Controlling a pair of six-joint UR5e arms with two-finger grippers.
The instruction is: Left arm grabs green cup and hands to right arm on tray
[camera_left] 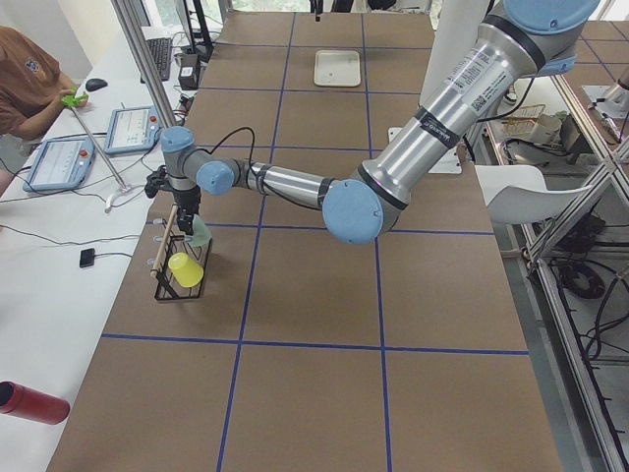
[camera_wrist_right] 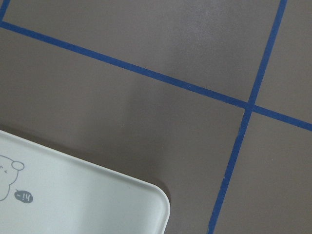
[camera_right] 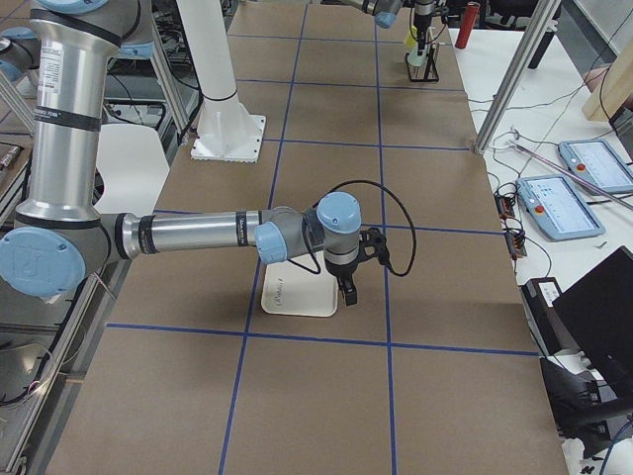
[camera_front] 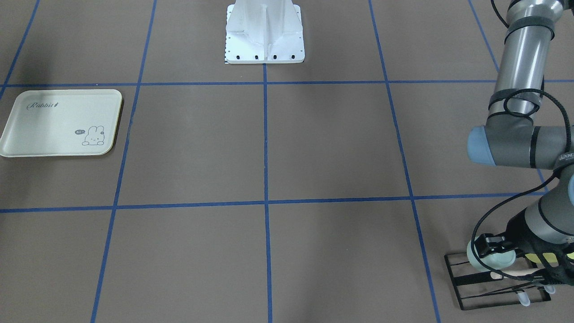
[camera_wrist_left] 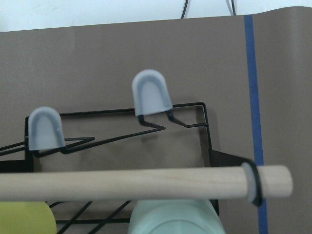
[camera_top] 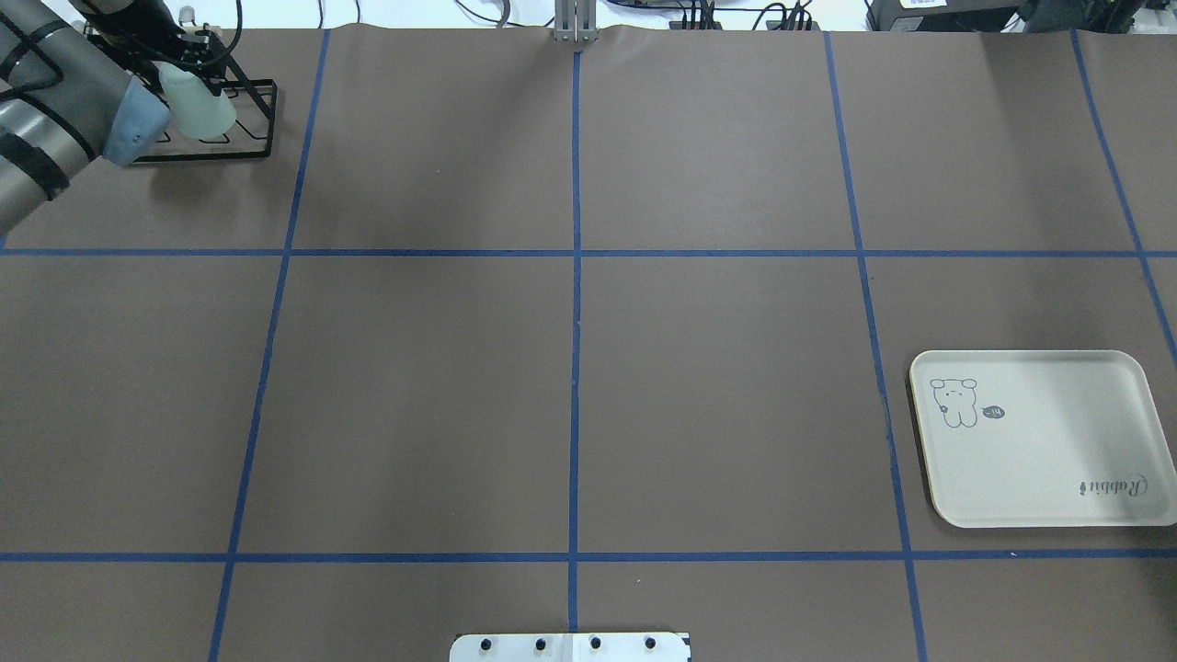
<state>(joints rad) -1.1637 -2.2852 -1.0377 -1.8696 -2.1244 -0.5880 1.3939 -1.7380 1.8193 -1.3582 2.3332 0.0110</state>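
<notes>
The pale mint green cup [camera_front: 493, 262] sits tilted on a black wire rack [camera_front: 466, 278] at the table's far corner on my left side. It also shows in the overhead view [camera_top: 198, 108] and at the bottom of the left wrist view [camera_wrist_left: 170, 219]. My left gripper [camera_front: 486, 246] reaches in over the rack, and its black fingers close on the cup. The cream Rabbit tray [camera_top: 1039, 450] lies empty on my right side. My right gripper [camera_right: 346, 289] hovers just off the tray's [camera_right: 292, 297] edge; I cannot tell whether it is open or shut.
A yellow-green cup [camera_left: 185, 267] hangs on the same rack beside the green one. A wooden dowel [camera_wrist_left: 146, 183] crosses the rack, and two pale-blue capped pegs [camera_wrist_left: 152, 92] stand bare. The white robot base [camera_front: 264, 36] stands at mid-table.
</notes>
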